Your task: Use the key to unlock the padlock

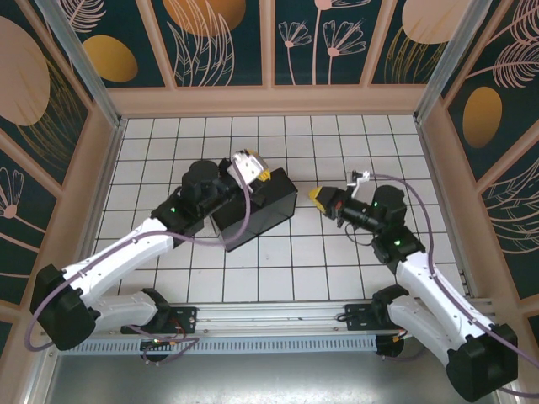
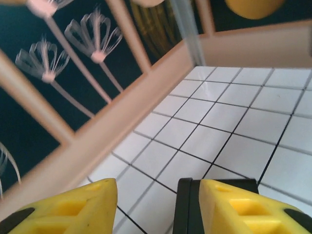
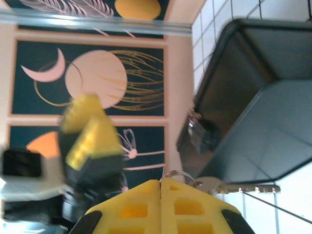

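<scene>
Seen from the right wrist, the small silvery padlock [image 3: 197, 134] hangs on the side wall of the open black box [image 3: 263, 112]. My right gripper [image 3: 161, 182] is shut on the key's ring [image 3: 178, 174], and the grey key [image 3: 239, 187] sticks out to the right, below the padlock and apart from it. From above, the right gripper [image 1: 318, 199] hovers just right of the black box [image 1: 257, 210]. My left gripper [image 1: 257, 172] is at the box's far corner, open; its yellow fingers [image 2: 73, 207] point almost level. It also appears blurred as the left gripper [image 3: 90, 129].
White tiled floor [image 1: 278, 269] stretches in front of the box and behind it. Beige walls with dark painted panels [image 1: 227, 42] close the cell on three sides. A purple cable [image 1: 240, 223] crosses the box's near edge.
</scene>
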### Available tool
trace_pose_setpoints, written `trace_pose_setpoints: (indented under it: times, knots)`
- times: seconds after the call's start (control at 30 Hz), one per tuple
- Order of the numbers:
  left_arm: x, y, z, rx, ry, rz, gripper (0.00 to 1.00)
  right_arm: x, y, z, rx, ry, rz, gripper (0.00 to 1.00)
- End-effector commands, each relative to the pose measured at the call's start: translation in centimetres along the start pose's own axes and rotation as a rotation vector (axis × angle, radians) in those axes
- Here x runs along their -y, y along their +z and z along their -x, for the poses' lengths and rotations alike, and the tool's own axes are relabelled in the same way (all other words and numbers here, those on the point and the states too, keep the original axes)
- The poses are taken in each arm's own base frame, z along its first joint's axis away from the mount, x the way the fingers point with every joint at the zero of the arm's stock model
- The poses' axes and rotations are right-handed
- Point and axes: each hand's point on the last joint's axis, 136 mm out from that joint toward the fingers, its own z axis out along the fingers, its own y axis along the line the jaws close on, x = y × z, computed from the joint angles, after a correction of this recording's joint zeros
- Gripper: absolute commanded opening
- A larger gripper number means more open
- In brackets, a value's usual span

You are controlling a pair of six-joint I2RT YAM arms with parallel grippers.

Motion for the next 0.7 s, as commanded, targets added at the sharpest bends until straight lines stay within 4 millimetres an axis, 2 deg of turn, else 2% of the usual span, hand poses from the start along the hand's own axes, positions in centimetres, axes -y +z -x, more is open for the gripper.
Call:
trace_pose_setpoints:
  times: [0.0,0.07,0.13,0.2,0.37,0.53,0.67]
  knots:
    - [-0.1,0.6,-5.5,-0.334,-0.427,0.026,0.52,0.5,0.6,-0.6,0.07,-0.126,0.059,0.0]
    - [0.8,0.9,-8.0,-0.495,-0.558,-0.033,0.49,0.8,0.9,-1.7,0.073,-0.187,0.106,0.0]
    - [1.2,0.6,-9.0,-0.551,-0.637,-0.093,0.46,1.2,1.2,-2.4,0.06,-0.224,0.13,0.0]
    - [1.1,0.2,-8.9,-0.548,-0.654,-0.119,0.47,1.4,1.2,-2.9,0.05,-0.229,0.162,0.0]
    - [-1.2,-0.4,-10.4,-0.604,-0.637,-0.042,0.52,1.3,2.2,-3.0,0.039,-0.276,0.192,0.0]
    - [-1.6,-0.5,-13.1,-0.666,-0.652,-0.043,0.59,1.4,3.3,-2.6,0.031,-0.248,0.219,0.0]
    - [-2.4,-0.6,-14.1,-0.644,-0.728,-0.061,0.61,0.8,3.9,-2.2,0.042,-0.203,0.268,0.0]
